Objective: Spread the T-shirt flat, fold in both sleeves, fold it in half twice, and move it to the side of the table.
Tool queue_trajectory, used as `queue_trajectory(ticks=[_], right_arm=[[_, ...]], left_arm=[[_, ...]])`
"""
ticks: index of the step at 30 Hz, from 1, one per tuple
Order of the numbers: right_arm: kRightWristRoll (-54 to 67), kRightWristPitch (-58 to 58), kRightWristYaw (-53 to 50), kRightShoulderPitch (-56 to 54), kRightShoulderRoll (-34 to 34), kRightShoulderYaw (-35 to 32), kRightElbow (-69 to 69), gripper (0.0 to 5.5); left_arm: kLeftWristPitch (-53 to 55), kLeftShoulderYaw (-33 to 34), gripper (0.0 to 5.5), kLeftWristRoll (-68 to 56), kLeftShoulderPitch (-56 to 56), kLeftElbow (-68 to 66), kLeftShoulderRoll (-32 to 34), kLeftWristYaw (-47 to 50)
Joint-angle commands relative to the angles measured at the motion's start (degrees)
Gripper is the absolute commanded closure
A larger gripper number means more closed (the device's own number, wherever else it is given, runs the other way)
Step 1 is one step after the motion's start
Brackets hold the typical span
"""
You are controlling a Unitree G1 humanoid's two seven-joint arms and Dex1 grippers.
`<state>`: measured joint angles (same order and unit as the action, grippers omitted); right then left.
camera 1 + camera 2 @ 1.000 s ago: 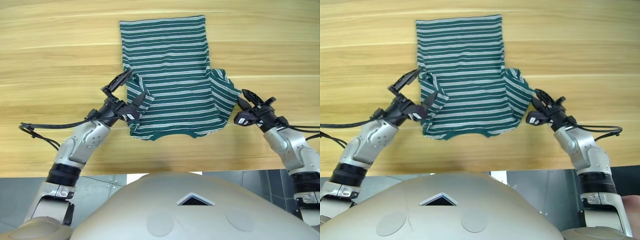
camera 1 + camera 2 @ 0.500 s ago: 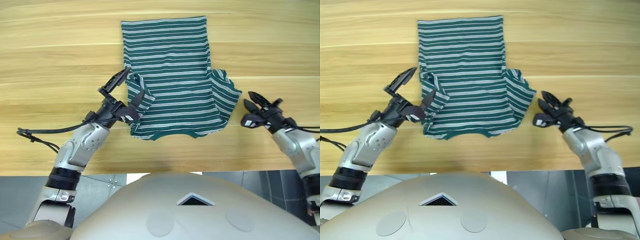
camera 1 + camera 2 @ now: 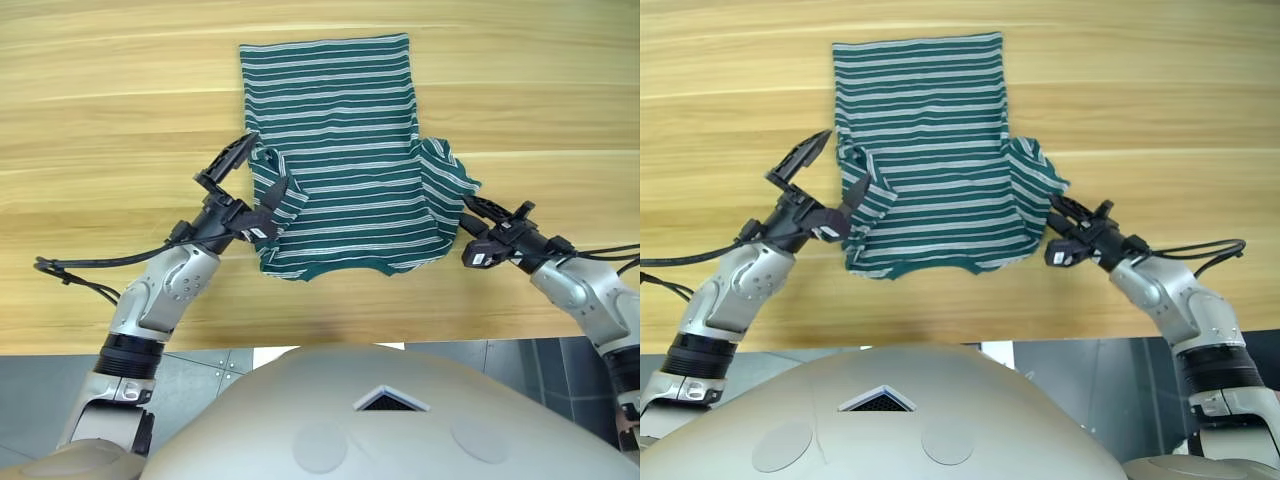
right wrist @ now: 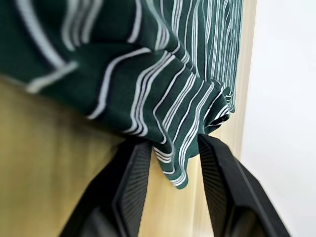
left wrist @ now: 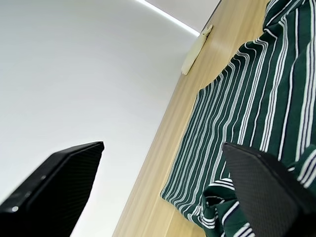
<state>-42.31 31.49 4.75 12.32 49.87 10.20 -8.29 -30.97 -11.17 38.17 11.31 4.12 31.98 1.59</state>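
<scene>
A green T-shirt with white stripes (image 3: 345, 150) lies on the wooden table (image 3: 120, 100), its collar end toward me and only the left sleeve folded inward, the right one sticking out to the side. My left gripper (image 3: 262, 170) stands open at the left sleeve (image 3: 275, 195), with one finger above the cloth. In the left wrist view its fingers (image 5: 261, 182) are wide apart over the shirt (image 5: 247, 123). My right gripper (image 3: 470, 230) is open at the right sleeve (image 3: 445, 180). The right wrist view shows the sleeve's hem (image 4: 163, 98) hanging between the two fingers (image 4: 133, 173).
The table's front edge (image 3: 300, 340) runs just under both arms. A black cable (image 3: 70, 265) loops behind my left arm on the table. Bare wood stretches left and right of the shirt. A pale flat object (image 5: 196, 49) lies at the far table edge.
My right gripper drew back to the right, away from the sleeve, then came in again and now straddles the sleeve's hem. The left gripper has barely moved.
</scene>
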Motion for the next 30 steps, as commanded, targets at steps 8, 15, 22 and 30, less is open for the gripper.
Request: queue_trajectory(ticks=[8,15,22,30], right_arm=[[-2.76,-4.36,-4.52,-6.03,-0.96,2.71,-11.77,3.75],[-2.83,-3.3,-4.88,-6.05,-1.22,5.01,-11.73,3.92],[-3.19,-3.22,-5.4,-7.55,-1.28,6.52,-13.78,4.57],[-3.94,-3.25,-5.59,-9.37,-1.28,8.28,-15.92,5.46]], left_arm=[[0.4,-0.13,1.04,0.92,0.38,-0.36,0.23,-0.43],[0.3,-0.72,1.02,1.17,0.49,-0.37,0.03,-0.63],[0.51,-1.33,1.02,1.07,0.27,-0.06,0.02,-1.03],[0.51,-1.87,1.02,1.03,0.42,0.37,0.14,-1.76]])
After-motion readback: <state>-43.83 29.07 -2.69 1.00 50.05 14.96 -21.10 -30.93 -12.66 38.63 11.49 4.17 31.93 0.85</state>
